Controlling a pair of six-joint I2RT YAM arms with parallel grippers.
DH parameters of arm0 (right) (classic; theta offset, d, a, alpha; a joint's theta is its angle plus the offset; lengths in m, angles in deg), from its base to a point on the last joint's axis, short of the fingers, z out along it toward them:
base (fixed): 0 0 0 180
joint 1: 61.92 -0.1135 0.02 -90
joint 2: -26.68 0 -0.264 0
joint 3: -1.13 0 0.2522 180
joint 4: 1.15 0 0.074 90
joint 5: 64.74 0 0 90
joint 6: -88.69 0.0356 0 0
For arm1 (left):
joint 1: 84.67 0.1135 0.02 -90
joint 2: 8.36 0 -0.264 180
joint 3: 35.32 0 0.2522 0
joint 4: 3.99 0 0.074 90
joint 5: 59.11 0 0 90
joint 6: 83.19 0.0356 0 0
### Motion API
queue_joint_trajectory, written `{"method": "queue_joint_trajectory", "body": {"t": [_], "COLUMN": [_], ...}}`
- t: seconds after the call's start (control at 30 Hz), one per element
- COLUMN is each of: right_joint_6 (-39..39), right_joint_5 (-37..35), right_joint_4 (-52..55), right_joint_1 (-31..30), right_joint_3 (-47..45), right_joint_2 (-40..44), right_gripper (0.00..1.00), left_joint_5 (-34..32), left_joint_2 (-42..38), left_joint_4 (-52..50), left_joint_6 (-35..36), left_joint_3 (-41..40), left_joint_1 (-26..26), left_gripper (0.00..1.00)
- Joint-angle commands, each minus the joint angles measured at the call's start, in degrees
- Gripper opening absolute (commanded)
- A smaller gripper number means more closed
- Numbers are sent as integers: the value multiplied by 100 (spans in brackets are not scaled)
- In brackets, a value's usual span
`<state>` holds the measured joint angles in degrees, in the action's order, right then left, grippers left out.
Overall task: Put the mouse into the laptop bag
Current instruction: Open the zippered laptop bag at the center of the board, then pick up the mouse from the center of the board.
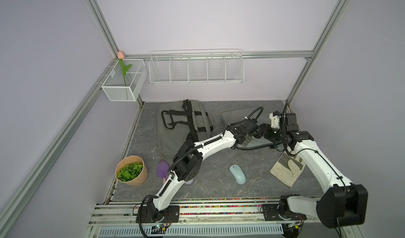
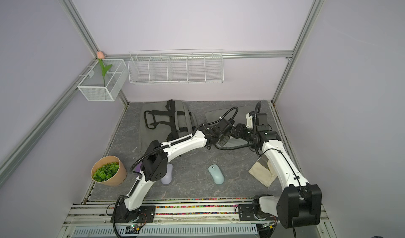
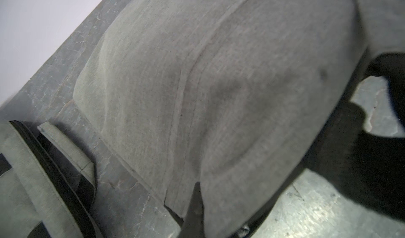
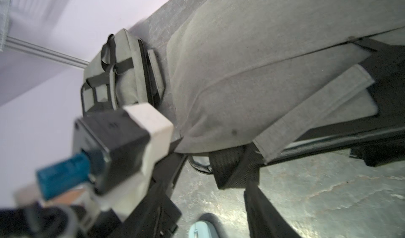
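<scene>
Grey fabric at the bag (image 1: 237,116) mouth is pinched in the left gripper (image 1: 248,141), jaws fully closed on it (cloth fills the left wrist view). The right gripper (image 1: 262,134) sits just beside it at the same mouth, jaws apart, holding nothing. Mouse (image 1: 237,173), pale blue, lies flat on the table (image 1: 219,193) near the front, well apart from both grippers and outside the bag; strapped bag (image 1: 175,136) back left, cloth (image 1: 285,171) by the right arm, plant pot (image 1: 131,171) front left.
</scene>
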<state>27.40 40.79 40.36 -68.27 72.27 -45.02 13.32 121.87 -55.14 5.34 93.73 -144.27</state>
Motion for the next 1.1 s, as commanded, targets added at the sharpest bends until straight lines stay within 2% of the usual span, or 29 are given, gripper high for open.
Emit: {"method": "queue_joint_trajectory", "body": {"t": [0.0, 0.1, 0.23, 0.3, 0.37, 0.47, 0.6, 0.8, 0.9, 1.07], "right_joint_6": [-157, -362, -278, -120, -76, -123, -130, -57, -66, 0], "right_joint_5": [-323, -760, -1554, -1740, -1805, -1939, -2442, -3733, -3558, -3322], "right_joint_4": [-38, 274, 670, 748, 745, 724, 726, 517, 256, -399], "right_joint_1": [4, -242, -945, -1280, -1599, -2168, -2930, -4426, -4633, -4771], "right_joint_3": [-475, -883, -1367, -1648, -1895, -2165, -2246, -2043, -2048, -2353], "right_joint_2": [509, 1029, 1756, 2183, 2537, 2815, 2542, 1609, 1306, 1313], "right_gripper": [64, 80, 81, 82, 90, 89, 89, 89, 90, 92], "left_joint_5": [544, 762, 923, 1004, 1051, 1129, 1167, 1130, 1149, 1163], "left_joint_2": [-301, -356, -464, -504, -546, -600, -679, -695, -695, -721], "left_joint_4": [-86, -76, -43, -32, -27, -23, -23, -98, -135, -155], "left_joint_6": [-304, -434, -511, -518, -554, -623, -665, -763, -844, -907], "left_joint_3": [198, 186, 153, 176, 187, 193, 184, 138, 108, 42], "left_joint_1": [98, 212, 320, 351, 376, 417, 438, 461, 496, 519], "left_gripper": [0, 0, 0, 0, 0, 0, 0, 0, 0, 0]}}
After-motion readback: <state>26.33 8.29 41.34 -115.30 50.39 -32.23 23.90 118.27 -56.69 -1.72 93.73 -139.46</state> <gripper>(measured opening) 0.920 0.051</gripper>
